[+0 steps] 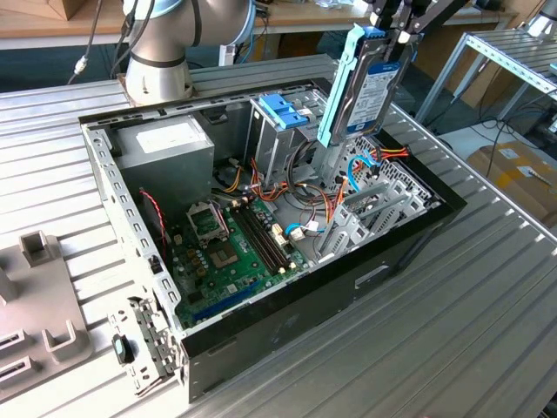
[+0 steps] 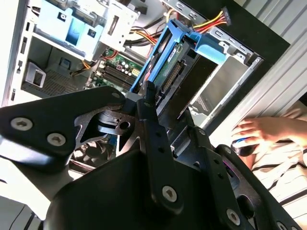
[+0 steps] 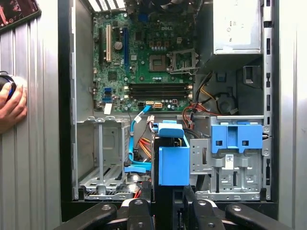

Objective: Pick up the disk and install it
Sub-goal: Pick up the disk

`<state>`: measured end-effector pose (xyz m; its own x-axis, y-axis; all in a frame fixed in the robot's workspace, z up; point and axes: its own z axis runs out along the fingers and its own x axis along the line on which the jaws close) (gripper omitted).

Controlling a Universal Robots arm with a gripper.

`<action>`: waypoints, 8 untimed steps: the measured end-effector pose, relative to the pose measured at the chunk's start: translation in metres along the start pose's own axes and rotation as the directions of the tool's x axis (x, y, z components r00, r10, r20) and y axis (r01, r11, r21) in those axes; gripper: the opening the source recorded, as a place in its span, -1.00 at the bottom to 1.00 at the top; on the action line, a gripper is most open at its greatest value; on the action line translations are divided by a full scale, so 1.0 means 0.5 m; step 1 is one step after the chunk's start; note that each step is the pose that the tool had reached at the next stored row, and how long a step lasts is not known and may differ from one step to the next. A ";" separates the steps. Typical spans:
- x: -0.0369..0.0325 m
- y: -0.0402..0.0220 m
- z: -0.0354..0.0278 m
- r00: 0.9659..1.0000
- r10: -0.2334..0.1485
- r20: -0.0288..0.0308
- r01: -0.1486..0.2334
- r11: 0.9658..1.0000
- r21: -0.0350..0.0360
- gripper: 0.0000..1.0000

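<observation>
The disk [image 1: 364,87], grey metal with a white label in light-blue carrier rails, hangs upright above the open computer case [image 1: 110,187], at the exterior view's right. My gripper [image 1: 389,37] is shut on its top end. In the second wrist view the disk [image 2: 162,64] runs edge-on away from the fingers [image 2: 149,108]. In the first wrist view its blue carrier end [image 3: 173,160] sits just beyond my gripper [image 3: 165,208], between an open-topped metal bay [image 3: 102,155] and the drive cage with a blue latch [image 3: 237,138].
Inside the case are a green motherboard [image 1: 224,252], a grey power supply [image 1: 167,146], the blue-latched cage [image 1: 283,113] and loose cables [image 1: 383,155]. A person's hand [image 3: 12,106] rests on the ribbed table beside the case. Grey fixtures [image 1: 43,305] sit at the exterior view's left.
</observation>
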<state>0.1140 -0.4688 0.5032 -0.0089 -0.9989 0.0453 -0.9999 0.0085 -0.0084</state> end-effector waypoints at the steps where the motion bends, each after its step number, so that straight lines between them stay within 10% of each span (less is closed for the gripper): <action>1: 0.003 0.000 0.000 1.000 0.000 0.000 0.000 1.000 0.000 -0.30; 8: 0.033 -0.001 0.002 1.000 0.000 0.000 0.000 1.000 0.000 -0.30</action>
<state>0.1144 -0.4852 0.5031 -0.0090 -0.9989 0.0452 -0.9999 0.0086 -0.0084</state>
